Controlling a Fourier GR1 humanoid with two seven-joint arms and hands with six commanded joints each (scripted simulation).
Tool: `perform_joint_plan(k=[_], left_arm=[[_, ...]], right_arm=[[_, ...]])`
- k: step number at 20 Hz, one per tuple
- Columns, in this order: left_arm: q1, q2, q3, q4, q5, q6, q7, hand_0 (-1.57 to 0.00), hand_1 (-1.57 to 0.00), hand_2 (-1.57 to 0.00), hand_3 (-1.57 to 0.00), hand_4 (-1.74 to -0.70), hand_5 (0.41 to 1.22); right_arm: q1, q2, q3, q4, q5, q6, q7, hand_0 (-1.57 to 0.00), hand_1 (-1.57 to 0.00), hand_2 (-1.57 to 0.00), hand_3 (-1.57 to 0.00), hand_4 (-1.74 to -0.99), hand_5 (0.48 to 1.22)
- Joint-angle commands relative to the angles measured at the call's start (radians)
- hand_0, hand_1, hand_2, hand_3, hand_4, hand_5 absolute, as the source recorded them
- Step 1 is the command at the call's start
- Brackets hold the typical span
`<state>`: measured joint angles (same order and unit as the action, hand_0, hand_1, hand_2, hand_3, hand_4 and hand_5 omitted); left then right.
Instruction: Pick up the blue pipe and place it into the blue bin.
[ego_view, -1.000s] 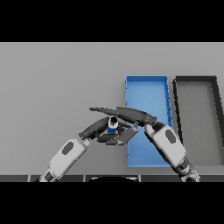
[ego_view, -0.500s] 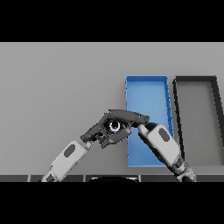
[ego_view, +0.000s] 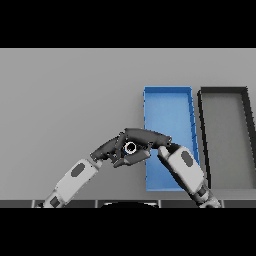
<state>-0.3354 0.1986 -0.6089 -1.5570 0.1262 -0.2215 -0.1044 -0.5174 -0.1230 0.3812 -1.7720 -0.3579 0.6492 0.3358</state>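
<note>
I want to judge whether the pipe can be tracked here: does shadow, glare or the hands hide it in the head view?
Head view: lighting is flat, with no glare or strong shadows; the blue pipe shows only as a small ring, mostly covered by the dark left hand and right hand; the blue bin is evenly lit.

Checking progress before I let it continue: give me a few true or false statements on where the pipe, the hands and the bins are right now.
1. The blue pipe is held between both hands. True.
2. The pipe already lies inside the blue bin. False: it is held at the bin's left edge, not released.
3. The dark bin stands to the right of the blue bin. True.
4. The left hand rests idle, far from the right hand. False: the two hands meet around the pipe.
</note>
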Motion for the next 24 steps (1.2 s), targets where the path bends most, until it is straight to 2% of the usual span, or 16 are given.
perform_joint_plan(k=[1,3,5,6,8,10,12,15,16,18,20,21,22,24], left_arm=[[0.004,0.0,-0.01,-0.001,-0.008,-0.003,0.01,-1.22,-1.0,-1.02,-0.42,-1.44,1.22],[-0.008,0.009,-0.007,-0.003,-0.019,-0.043,0.037,-0.78,-0.64,-0.65,-0.27,-1.25,1.22],[-0.013,0.01,0.003,-0.007,-0.036,-0.073,0.065,-0.5,-0.41,-0.42,-0.17,-1.11,1.184],[-0.018,0.004,0.008,0.002,-0.051,-0.076,0.058,-0.4,-0.33,-0.33,-0.14,-1.05,1.118],[-0.006,0.005,0.012,0.01,-0.091,-0.07,0.024,-0.26,-0.21,-0.21,-0.09,-0.95,0.964],[0.005,0.007,0.015,0.007,-0.092,-0.059,0.049,-0.16,-0.13,-0.14,-0.05,-0.88,0.842],[-0.006,0.002,0.016,0.02,-0.111,-0.039,0.062,-0.1,-0.09,-0.09,-0.03,-0.84,0.754],[0.002,0.011,0.03,0.022,-0.092,-0.038,0.047,-0.05,-0.04,-0.04,-0.02,-0.83,0.659],[0.014,0.003,0.027,0.024,-0.083,-0.032,0.052,-0.04,-0.03,-0.04,-0.01,-0.84,0.636],[0.03,0.002,0.033,-0.001,-0.052,-0.026,0.134,-0.03,-0.02,-0.02,-0.01,-0.87,0.616],[0.039,0.002,0.028,-0.017,-0.052,-0.013,0.162,-0.02,-0.01,-0.01,-0.01,-0.88,0.605],[0.043,0.007,0.023,-0.02,-0.057,-0.014,0.166,-0.01,-0.01,-0.01,0.0,-0.88,0.593],[0.041,0.004,0.017,-0.022,-0.064,-0.012,0.181,-0.01,-0.01,-0.01,0.0,-0.88,0.572],[0.039,0.006,0.016,-0.012,-0.071,-0.011,0.192,-0.01,0.0,-0.01,0.0,-0.87,0.543]], right_arm=[[-0.004,0.007,0.001,-0.009,0.016,0.001,0.013,-1.55,-1.55,-1.55,-1.54,-1.478,1.186],[0.002,0.024,-0.006,-0.011,0.027,0.011,0.004,-1.56,-1.56,-1.56,-1.55,-1.481,1.198],[0.002,0.027,-0.02,-0.019,0.012,0.015,0.026,-1.56,-1.56,-1.56,-1.56,-1.482,1.206],[-0.004,0.038,-0.023,-0.025,0.012,0.008,0.053,-1.56,-1.56,-1.56,-1.56,-1.483,1.209],[0.017,0.055,-0.022,-0.031,0.021,0.02,0.045,-1.57,-1.57,-1.57,-1.56,-1.484,1.214],[0.039,0.068,-0.022,-0.045,0.031,0.026,0.039,-1.57,-1.57,-1.57,-1.57,-1.484,1.216],[0.023,0.076,-0.04,-0.031,0.041,0.034,0.052,-1.57,-1.57,-1.57,-1.57,-1.485,1.218],[0.019,0.095,-0.063,-0.024,0.053,0.043,0.032,-1.57,-1.57,-1.57,-1.57,-1.485,1.219],[0.02,0.102,-0.068,-0.021,0.059,0.043,0.043,-1.57,-1.57,-1.57,-1.57,-1.487,1.22],[0.026,0.105,-0.079,-0.031,0.044,0.047,0.039,-1.57,-1.57,-1.57,-1.57,-1.49,1.22],[0.024,0.117,-0.096,-0.033,-0.005,0.036,0.083,-1.57,-1.57,-1.57,-1.57,-1.492,1.22],[0.016,0.115,-0.11,-0.032,-0.082,0.025,0.122,-1.57,-1.57,-1.57,-1.57,-1.492,1.221],[-0.008,0.129,-0.117,-0.02,-0.161,-0.011,0.18,-1.57,-1.57,-1.57,-1.57,-1.492,1.221],[-0.053,0.136,-0.136,-0.022,-0.286,-0.08,0.255,-1.57,-1.57,-1.57,-1.57,-1.493,1.221]])
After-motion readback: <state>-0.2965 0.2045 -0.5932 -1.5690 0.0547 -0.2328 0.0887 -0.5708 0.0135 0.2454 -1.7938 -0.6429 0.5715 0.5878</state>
